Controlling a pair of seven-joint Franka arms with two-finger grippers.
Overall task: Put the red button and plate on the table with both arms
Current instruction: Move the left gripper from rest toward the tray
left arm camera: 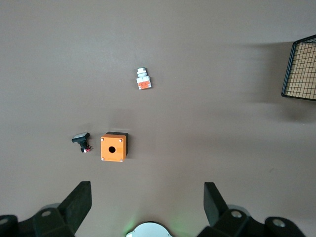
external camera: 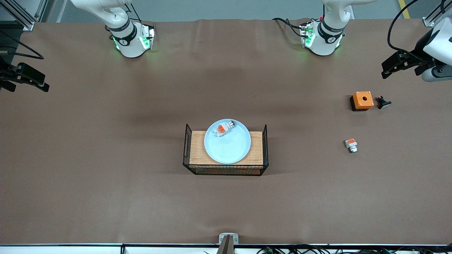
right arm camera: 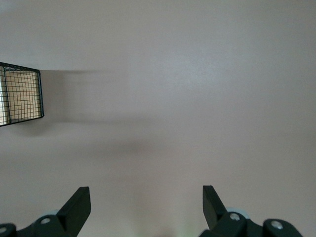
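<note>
Red button point(external camera: 223, 128) in plate point(external camera: 227, 148), well apart from left gripper point(external camera: 389, 68).

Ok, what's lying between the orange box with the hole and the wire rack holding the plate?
A small white-and-orange part: in the front view it lies on the brown table between the orange box and the wood-topped black wire rack under the pale-blue plate.

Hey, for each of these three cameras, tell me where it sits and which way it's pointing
Front view: high across the table, facing both arm bases; plate on the rack.
Left wrist view: on the left arm's wrist, looking down past the open left gripper at the orange box.
Right wrist view: on the right arm's wrist, looking down past the open right gripper at bare sheeting.
Both wrist views share the rack.
</note>
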